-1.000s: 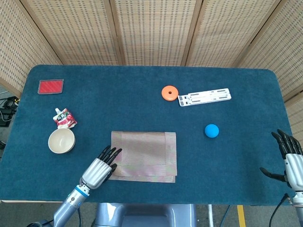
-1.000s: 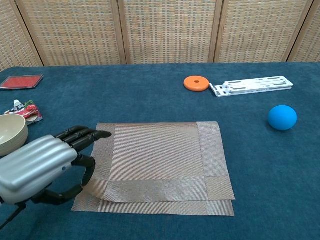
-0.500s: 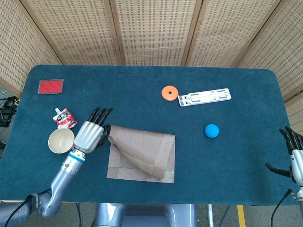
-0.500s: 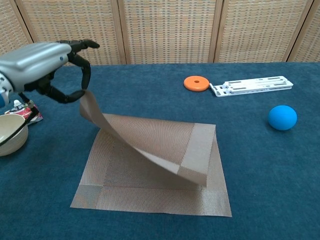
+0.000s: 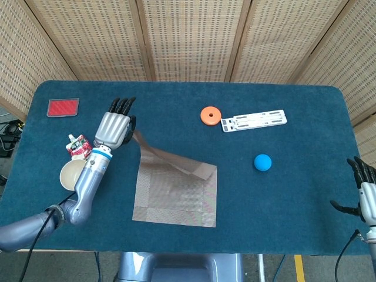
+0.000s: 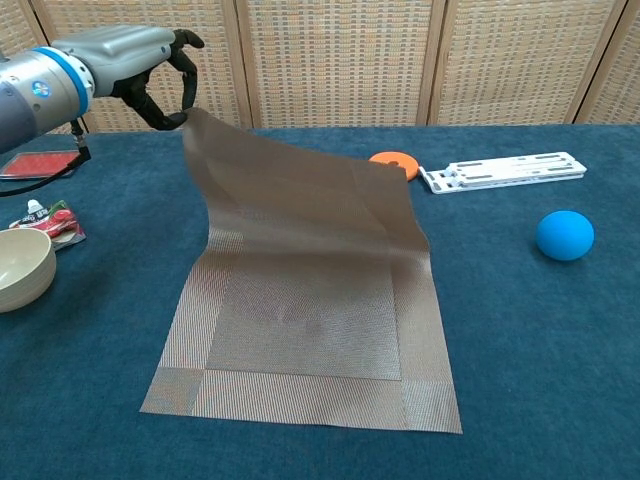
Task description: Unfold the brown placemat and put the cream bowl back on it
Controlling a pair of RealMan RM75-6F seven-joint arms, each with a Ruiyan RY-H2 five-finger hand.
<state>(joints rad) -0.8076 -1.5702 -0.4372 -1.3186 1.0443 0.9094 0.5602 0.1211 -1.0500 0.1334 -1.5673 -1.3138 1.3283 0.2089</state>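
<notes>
Head view, left hand: your left hand (image 5: 113, 130) pinches the far-left corner of the brown placemat (image 5: 175, 191), lifted above the table (image 5: 294, 117).
Head view, placemat: the near half lies flat; the far flap hangs raised and unspread.
Head view, bowl: the cream bowl (image 5: 69, 174) sits left of the mat, partly under your forearm, beside a red snack packet (image 5: 78, 146).
Head view, right hand: your right hand (image 5: 364, 197) idles at the table's right edge, fingers apart, holding nothing.
Chest view, placemat: the raised flap hides part of the orange disc (image 6: 398, 160).
Chest view, risk: release early and the flap may fall back folded.
Chest view, second risk: lowering the forearm could knock the bowl.
</notes>
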